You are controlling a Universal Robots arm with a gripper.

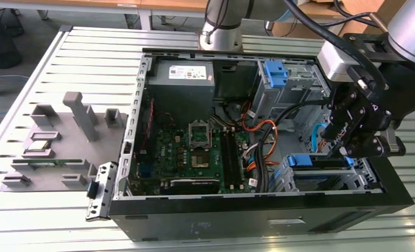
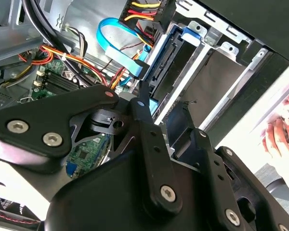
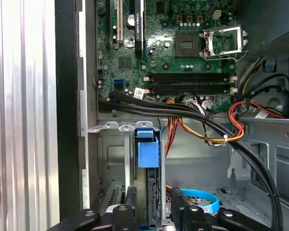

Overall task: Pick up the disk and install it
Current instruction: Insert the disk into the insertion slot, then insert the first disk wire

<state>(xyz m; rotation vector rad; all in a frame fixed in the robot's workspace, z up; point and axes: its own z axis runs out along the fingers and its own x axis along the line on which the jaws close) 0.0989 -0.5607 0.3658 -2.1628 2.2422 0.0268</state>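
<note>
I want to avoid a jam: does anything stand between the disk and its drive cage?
Nothing visible does. The disk already stands inside the drive cage, with the gripper at it. The black cables run past the cage's edge, not across its slot.

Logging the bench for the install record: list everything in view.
open black computer case: one, black, on the ribbed metal table
green motherboard: one, green, inside the case
grey power-supply box: one, grey, white label, beside the motherboard
silver disk with blue rails: one, edge-on in the drive cage
bare blue plastic bracket: one, blue, in another bay
flat blue cable: one, blue, near the disk
grey parts fixture: one, grey, exterior view's left
person's hand: one, outside the case
gripper: one, black, over the disk
</note>
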